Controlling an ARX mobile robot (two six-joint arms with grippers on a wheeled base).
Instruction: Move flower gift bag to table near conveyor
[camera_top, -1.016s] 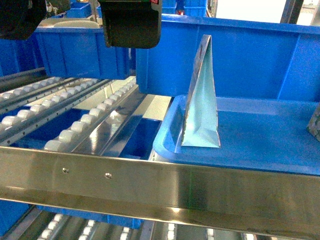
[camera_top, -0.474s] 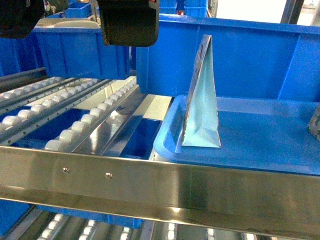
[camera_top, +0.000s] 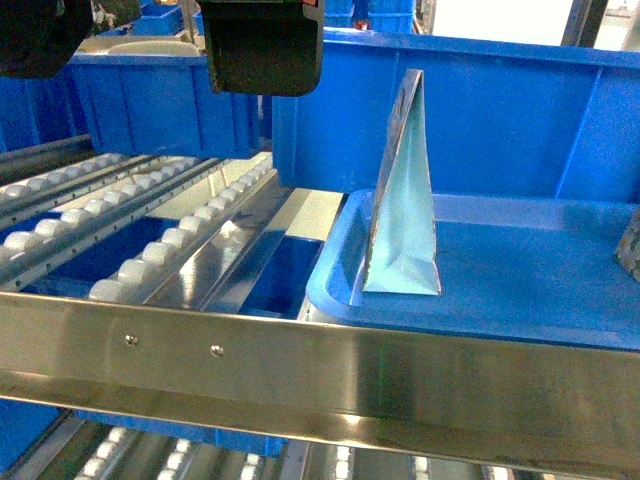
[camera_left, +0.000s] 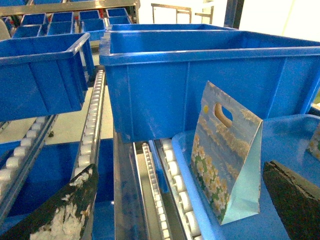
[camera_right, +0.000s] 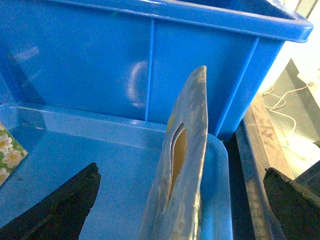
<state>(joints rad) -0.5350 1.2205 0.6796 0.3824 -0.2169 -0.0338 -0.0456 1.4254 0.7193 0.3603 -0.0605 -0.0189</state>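
The small flat paper flower gift bag (camera_top: 402, 200) — pale-blue wedge-shaped side panels, faces printed with white-yellow flowers and a die-cut oval handle — stands upright in a shallow blue plastic tray (camera_top: 520, 285), near the tray's left end. Directly behind the tray sits a deep blue plastic bin (camera_top: 480, 110). Tray and bin rest on the shiny stainless-steel conveyor (camera_top: 170, 245), whose sloping rails carry small white rollers; a steel front bar (camera_top: 300, 375) crosses the foreground of the head view.

Left wrist view: the bag (camera_left: 227, 155) stands between the two dark fingertips of the left gripper (camera_left: 180, 205), which are spread wide — jaws parted, touching nothing. The left fingertip (camera_left: 60, 210) shows whitish scuffing.

Right wrist view: a second bag (camera_right: 180, 160) appears edge-on, again between widely separated dark fingertips of the right gripper (camera_right: 180, 200), which likewise holds nothing. At the left edge of this view, a corner of the first floral-printed bag (camera_right: 9, 150) lies in the same tray.

In the head view, only dark housings (camera_top: 262, 45) show at the top edge.
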